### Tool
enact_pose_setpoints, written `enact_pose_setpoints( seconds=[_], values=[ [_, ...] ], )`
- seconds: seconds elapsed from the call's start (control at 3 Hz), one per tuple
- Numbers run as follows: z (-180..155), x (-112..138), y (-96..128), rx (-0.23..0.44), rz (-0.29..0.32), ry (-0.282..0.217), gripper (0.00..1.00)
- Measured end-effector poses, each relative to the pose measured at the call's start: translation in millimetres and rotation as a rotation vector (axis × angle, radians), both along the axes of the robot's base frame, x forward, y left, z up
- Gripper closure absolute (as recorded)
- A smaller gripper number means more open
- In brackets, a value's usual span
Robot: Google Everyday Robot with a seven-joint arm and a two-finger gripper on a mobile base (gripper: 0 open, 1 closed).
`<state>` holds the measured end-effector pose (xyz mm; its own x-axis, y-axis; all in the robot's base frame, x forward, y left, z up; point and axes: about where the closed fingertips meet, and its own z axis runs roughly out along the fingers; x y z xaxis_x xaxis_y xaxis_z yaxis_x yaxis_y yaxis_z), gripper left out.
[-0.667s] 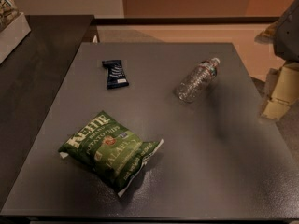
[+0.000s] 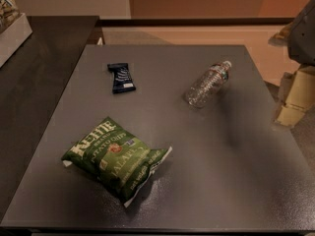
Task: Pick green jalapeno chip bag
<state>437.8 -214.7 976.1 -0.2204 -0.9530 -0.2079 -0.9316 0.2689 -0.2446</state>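
The green jalapeno chip bag (image 2: 115,157) lies flat on the grey table (image 2: 206,146) at the front left. It has white "Kettle" lettering and pale sealed ends. My gripper (image 2: 294,98) is at the far right edge of the view, past the table's right side. It hangs well away from the bag and holds nothing that I can see. Part of the arm (image 2: 304,33) shows above it.
A small dark blue wrapper (image 2: 121,77) lies at the back left of the table. A clear plastic water bottle (image 2: 207,83) lies on its side at the back right. A darker counter (image 2: 34,82) adjoins the left side, with a box (image 2: 11,18) on it.
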Motion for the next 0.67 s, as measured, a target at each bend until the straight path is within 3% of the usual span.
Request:
enact_pose_setpoints(
  seconds=[0.67],
  values=[
    [-10.9, -11.0, 85.4, 0.057, 0.033, 0.03, 0.0]
  ],
)
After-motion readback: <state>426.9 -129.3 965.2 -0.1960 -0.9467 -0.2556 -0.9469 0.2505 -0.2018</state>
